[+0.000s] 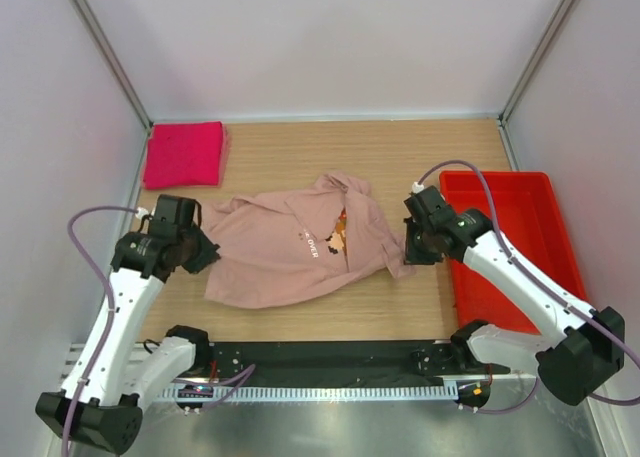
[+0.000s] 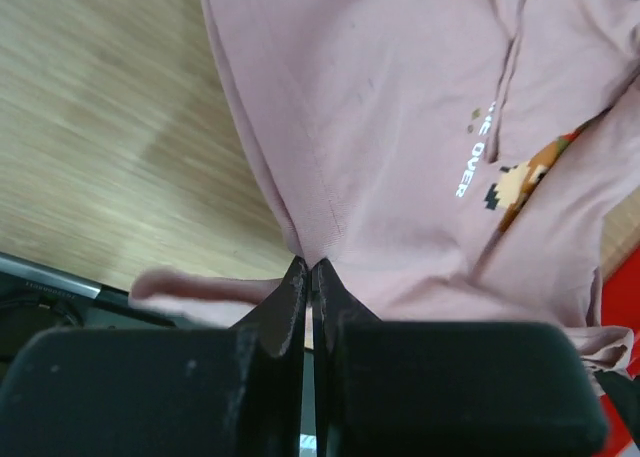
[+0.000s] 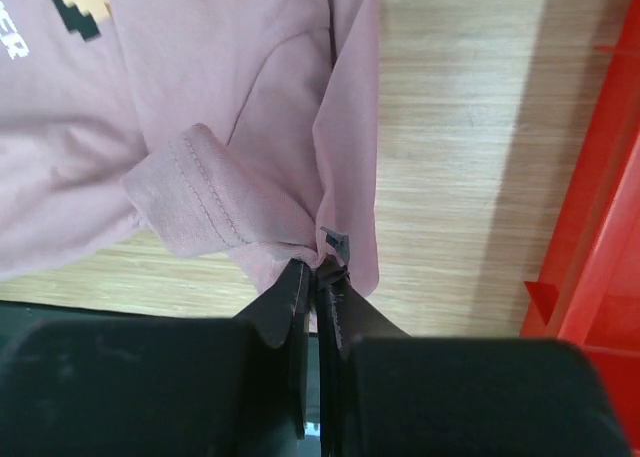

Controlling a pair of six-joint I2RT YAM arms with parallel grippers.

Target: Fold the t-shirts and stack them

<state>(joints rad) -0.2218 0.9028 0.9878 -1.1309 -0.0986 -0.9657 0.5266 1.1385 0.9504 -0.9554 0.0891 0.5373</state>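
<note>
The pale dusty pink t-shirt (image 1: 285, 252) is seen spread out but rumpled on the middle of the wooden table (image 1: 290, 147), with its white lettering and orange-brown pixel graphic (image 2: 515, 182) turned upward. Its left edge is pinched by the left gripper (image 2: 310, 275), whose jaws are closed tightly on a fold of the cloth, and the fabric is drawn into creases that run out from the tips. The opposite edge, just beside a hemmed sleeve cuff (image 3: 190, 192), is clamped in the same way by the right gripper (image 3: 318, 275), its jaws pressed together on the gathered cloth. The held edges are raised off the wood. The bright magenta t-shirt (image 1: 184, 154) is laid folded into a neat rectangle at the far left corner of the table, just behind the pink one. A red plastic bin (image 1: 530, 212) is set along the right side of the table, near the right gripper.
</note>
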